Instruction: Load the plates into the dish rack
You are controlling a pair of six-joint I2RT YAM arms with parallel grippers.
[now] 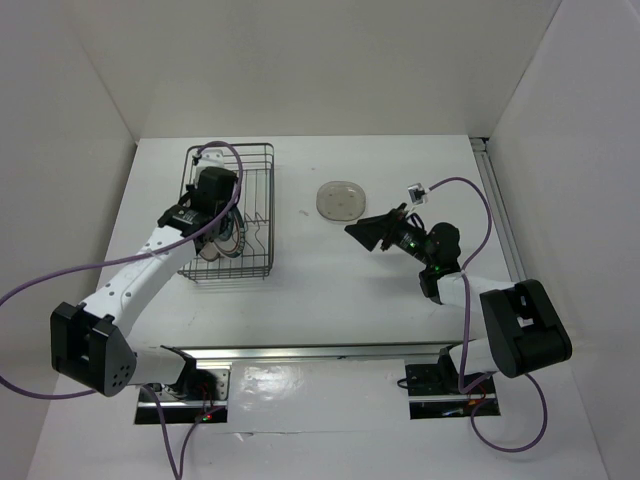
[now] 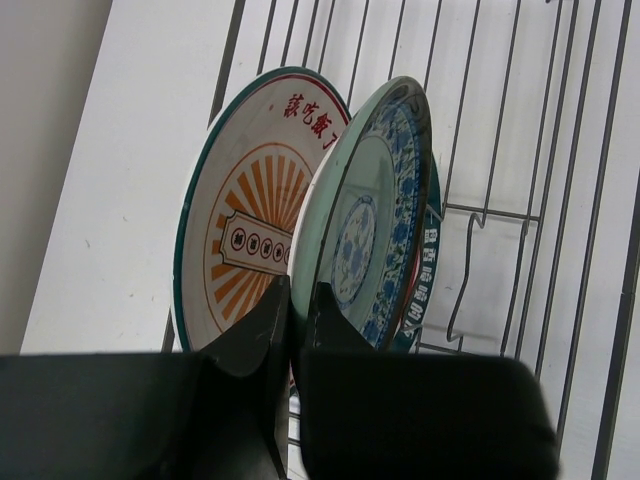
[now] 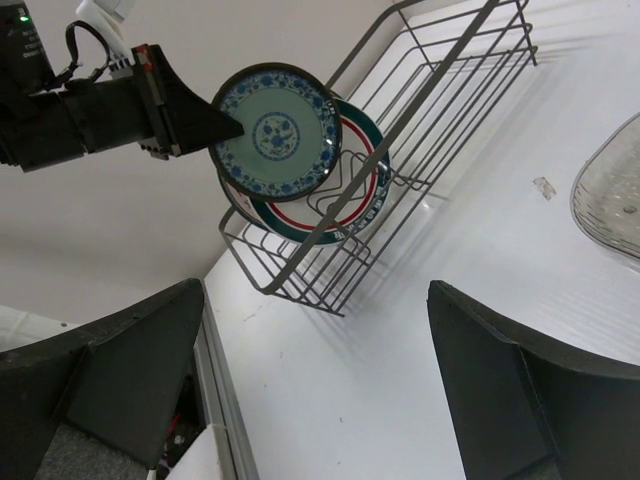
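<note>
My left gripper (image 2: 298, 290) is shut on the upper rim of the small teal patterned plate (image 2: 365, 230) and holds it on edge over the near end of the dish rack (image 1: 258, 170). The large white plate with the orange centre (image 2: 245, 230) stands in the rack on one side of it. The plate with the red-and-dark rim ring (image 2: 428, 270) stands on the other side. The right wrist view shows the teal plate (image 3: 275, 133) in front of the ringed plate (image 3: 352, 205). The translucent grey plate (image 1: 340, 199) lies flat on the table. My right gripper (image 1: 372, 232) is open and empty just near of it.
White walls enclose the table on the left, back and right. The far part of the rack (image 3: 440, 120) holds only upright prongs. A metal rail (image 1: 300, 352) with the arm bases runs along the near edge. Purple cables loop from both arms.
</note>
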